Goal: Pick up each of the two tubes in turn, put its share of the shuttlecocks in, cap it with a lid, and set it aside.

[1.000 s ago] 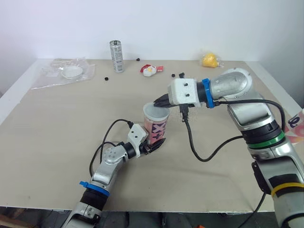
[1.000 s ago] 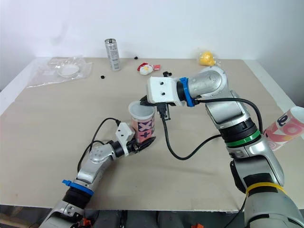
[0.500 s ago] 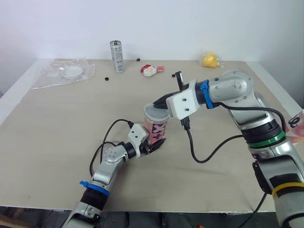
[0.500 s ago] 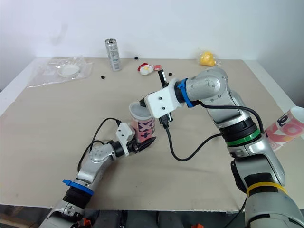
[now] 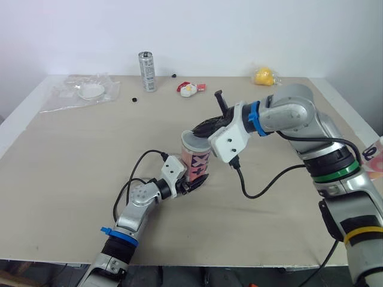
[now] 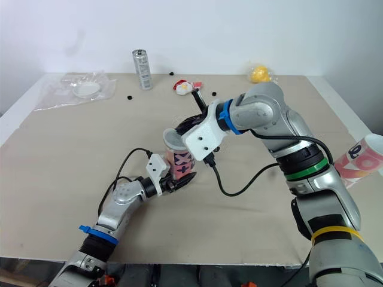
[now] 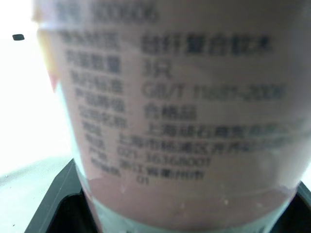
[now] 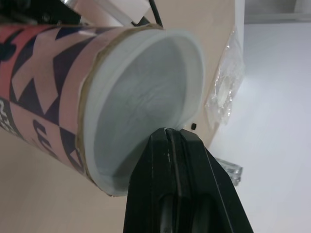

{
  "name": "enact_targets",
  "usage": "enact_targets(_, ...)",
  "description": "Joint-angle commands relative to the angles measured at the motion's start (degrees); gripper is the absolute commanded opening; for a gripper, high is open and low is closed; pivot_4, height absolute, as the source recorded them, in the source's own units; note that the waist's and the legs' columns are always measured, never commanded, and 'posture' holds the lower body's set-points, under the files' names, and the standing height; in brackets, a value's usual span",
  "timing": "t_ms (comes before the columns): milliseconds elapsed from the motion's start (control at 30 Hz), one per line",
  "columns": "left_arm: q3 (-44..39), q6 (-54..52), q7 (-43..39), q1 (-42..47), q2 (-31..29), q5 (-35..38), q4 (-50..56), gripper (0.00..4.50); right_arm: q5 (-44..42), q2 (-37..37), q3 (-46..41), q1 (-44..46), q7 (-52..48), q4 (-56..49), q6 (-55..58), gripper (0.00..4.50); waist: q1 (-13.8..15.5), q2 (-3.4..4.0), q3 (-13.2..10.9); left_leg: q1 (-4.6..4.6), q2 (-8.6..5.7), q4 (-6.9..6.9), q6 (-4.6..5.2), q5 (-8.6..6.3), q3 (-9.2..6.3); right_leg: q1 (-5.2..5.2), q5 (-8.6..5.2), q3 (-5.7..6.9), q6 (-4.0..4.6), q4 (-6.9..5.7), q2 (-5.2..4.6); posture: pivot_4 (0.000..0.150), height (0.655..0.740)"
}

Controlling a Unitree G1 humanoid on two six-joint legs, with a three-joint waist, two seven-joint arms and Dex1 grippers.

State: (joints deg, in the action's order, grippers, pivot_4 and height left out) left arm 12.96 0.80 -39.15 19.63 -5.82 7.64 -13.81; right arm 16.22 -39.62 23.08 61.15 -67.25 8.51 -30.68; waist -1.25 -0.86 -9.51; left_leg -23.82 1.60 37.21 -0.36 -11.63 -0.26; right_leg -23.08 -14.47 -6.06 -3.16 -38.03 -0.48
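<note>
pink-patterned tube (image 5: pixel 196 162) upright near the middle of the table (image 5: pixel 72 155). clamps it low in the left gripper (image 5: pixel 193 182). touches the rim of its white lid (image 8: pixel 146 97) with the right gripper (image 8: pixel 168 134), fingers pressed together.

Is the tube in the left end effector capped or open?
Capped: a white lid covers the mouth of the tube, with the right end effector shut at its rim. Fully seated: cannot tell.
</note>
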Motion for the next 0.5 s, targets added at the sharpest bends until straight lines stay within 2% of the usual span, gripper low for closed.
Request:
enact_targets(33,2.2,-2.3,-0.9,-2.0,-0.7,-1.6,-3.1,3.05,2.6,-1.7,1.2,0.1,-0.8,1.1,-2.0,0.04,0.0,0.00,0.0,0.02,0.00,0.00,0.00,0.00,0.00,0.02,-0.01,0.00,0.01,0.00,0.00,0.150,0.7400)
enact_targets(267,2.4,-2.3,-1.3,-2.0,-0.7,-1.6,-3.1,3.05,1.2,-2.4,1.3,-0.1,-2.7,-0.6,-2.9,0.04,0.0,-0.01,0.0,0.04,-0.03,-0.06,0.00,0.00,0.01,0.05,-0.06,0.00,0.01,0.00,-0.08,0.150,0.7400)
enact_targets(500,2.6,-2.4,-1.6,-1.9,-0.8,-1.6,-3.1,3.05,6.3,-3.3,1.4,2.1,0.5,1.6,-6.1,0.04,0.0,-0.01,0.0,0.07,-0.13,-0.18,0.00,0.00,0.04,0.05,-0.13,0.01,0.00,0.00,-0.21,0.150,0.7400)
